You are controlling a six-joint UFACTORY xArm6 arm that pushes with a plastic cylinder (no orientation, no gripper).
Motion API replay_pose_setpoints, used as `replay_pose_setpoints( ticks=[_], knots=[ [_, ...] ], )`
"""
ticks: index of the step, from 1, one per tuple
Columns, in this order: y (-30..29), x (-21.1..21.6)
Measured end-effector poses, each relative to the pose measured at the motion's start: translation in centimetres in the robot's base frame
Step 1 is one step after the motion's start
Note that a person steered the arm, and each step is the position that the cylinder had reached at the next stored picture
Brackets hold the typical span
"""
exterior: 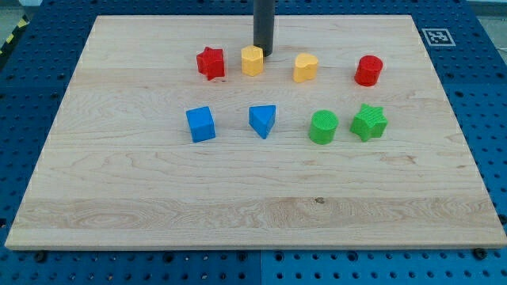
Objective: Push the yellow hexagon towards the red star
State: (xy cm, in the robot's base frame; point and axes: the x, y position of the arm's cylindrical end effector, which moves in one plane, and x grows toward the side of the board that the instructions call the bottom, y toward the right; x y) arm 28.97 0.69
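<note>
The yellow hexagon (pixel 252 60) sits on the wooden board near the view's top, a short gap to the right of the red star (pixel 210 62). My tip (pixel 263 52) stands just at the hexagon's upper right edge, touching or almost touching it. The rod rises straight up out of the view's top.
A yellow heart (pixel 305 67) and a red cylinder (pixel 368 70) lie to the right in the same row. Below them are a blue cube (pixel 200 123), a blue triangle (pixel 263 120), a green cylinder (pixel 323 127) and a green star (pixel 369 122). The board's top edge (pixel 333 16) is close behind.
</note>
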Motion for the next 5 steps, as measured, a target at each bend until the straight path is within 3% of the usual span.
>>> replay_pose_setpoints(
  ticks=[5],
  knots=[
    [-3.1,0.0]
  ],
)
